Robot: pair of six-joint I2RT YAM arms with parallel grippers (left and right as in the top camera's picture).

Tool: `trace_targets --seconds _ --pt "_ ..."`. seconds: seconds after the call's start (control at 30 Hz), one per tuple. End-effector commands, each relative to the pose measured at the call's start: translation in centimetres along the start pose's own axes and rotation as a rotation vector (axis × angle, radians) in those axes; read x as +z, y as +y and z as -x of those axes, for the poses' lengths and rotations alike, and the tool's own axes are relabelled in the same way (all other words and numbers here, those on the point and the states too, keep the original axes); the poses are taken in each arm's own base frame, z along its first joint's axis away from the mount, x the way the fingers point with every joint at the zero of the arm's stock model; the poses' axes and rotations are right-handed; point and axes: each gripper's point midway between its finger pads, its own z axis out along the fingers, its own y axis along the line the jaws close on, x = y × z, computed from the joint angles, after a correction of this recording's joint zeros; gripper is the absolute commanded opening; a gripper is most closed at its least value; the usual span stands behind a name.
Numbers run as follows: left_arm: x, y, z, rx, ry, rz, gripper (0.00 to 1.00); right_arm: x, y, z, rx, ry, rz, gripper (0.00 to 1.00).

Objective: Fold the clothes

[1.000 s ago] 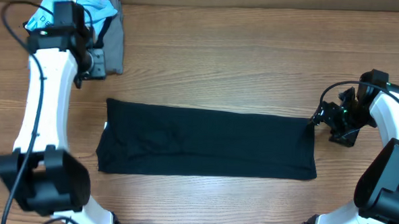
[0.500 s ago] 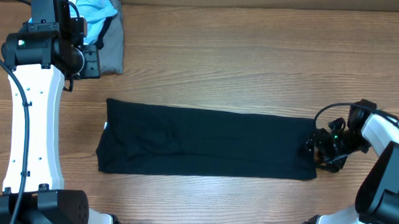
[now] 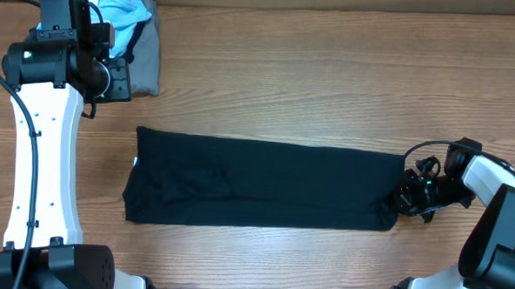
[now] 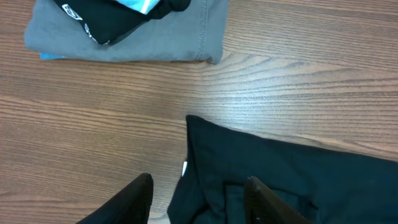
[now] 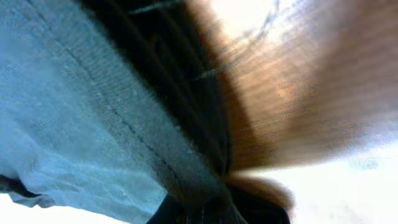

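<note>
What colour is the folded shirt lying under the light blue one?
Grey. The folded shirt shows best in the left wrist view.

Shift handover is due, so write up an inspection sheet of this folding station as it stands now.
Surface: wooden table, no spills seen.
Job's things: black T-shirt lies flat as a long strip across the middle, with a white tag showing at its left end.
Clutter: grey folded shirt in the far left corner, with a light blue shirt bunched on top.
Grippers: left gripper open, empty, near the grey folded shirt; right gripper shut on the black T-shirt's right edge.
Cables: black cable runs along the left arm; another loops at the right wrist.
Surroundings: nothing seen.
</note>
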Motion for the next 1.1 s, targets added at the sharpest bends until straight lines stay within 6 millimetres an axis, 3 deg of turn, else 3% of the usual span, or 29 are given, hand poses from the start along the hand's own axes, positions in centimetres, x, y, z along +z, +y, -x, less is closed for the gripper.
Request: trace_targets --seconds 0.0,0.1,0.23,0.4,0.47,0.8,1.07 --pt "-0.8 -0.1 0.4 -0.003 -0.021 -0.014 0.5 -3.4 0.5 1.6 -0.029 -0.102 -0.078 0.04" --pt "-0.8 -0.1 0.4 -0.003 -0.021 -0.014 0.5 -7.4 1.1 2.5 -0.022 -0.21 -0.15 0.04" --pt "-0.8 -0.1 0.4 -0.003 -0.02 -0.014 0.5 -12.6 3.3 2.9 -0.072 -0.345 -0.156 0.04" --pt "-0.8 -0.1 0.3 -0.003 -0.018 -0.014 0.5 -15.1 6.7 1.8 -0.172 -0.421 -0.114 0.04" --pt "-0.8 -0.1 0.3 -0.004 -0.018 -0.015 0.5 -14.7 8.4 0.9 -0.229 -0.412 -0.09 0.04" --pt "-0.8 -0.5 0.3 -0.004 -0.017 -0.041 0.5 -8.0 16.5 -4.5 -0.497 -0.27 -0.102 0.04" --pt "-0.8 -0.5 0.3 -0.004 -0.017 -0.041 0.5 -2.2 18.6 -7.3 -0.592 -0.133 -0.166 0.04"
